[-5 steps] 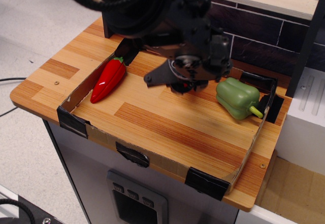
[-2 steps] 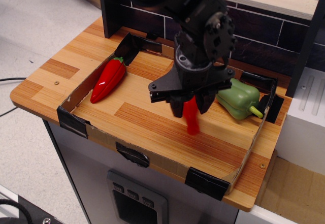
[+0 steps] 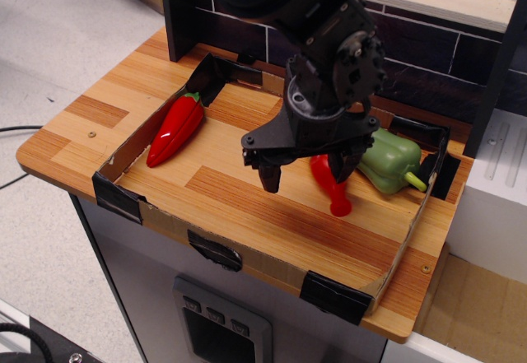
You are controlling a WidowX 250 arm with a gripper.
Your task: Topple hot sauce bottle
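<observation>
Wooden surface [image 3: 272, 215] fenced by a low cardboard rim patched with black tape [image 3: 333, 295] at corners and front edge.

Hot sauce bottle [image 3: 329, 183] down on its side in the right-centre of the fenced area, cap end pointing toward the front edge, base end tucked under the arm. Only red body, narrow neck and cap visible; label not discernible. Lies just beside the green bell pepper [image 3: 390, 159], on that pepper's left; contact between the two not resolvable.

End effector [image 3: 305, 175] poised low over the surface, fingers spread wide apart. Left-hand finger [image 3: 269, 175] in the picture stands clear of the bottle with bare wood between; right-hand finger close over the bottle's upper body, contact there not resolvable. No visible clamp on the bottle.

Red chili pepper [image 3: 175, 129] with green stem at the left side of the enclosure, alongside the left cardboard wall, well apart from the bottle.

Green bell pepper lying on its side near the right wall, pale stem pointing toward the right.

Dark tiled backsplash [image 3: 428, 71] behind the surface.
</observation>
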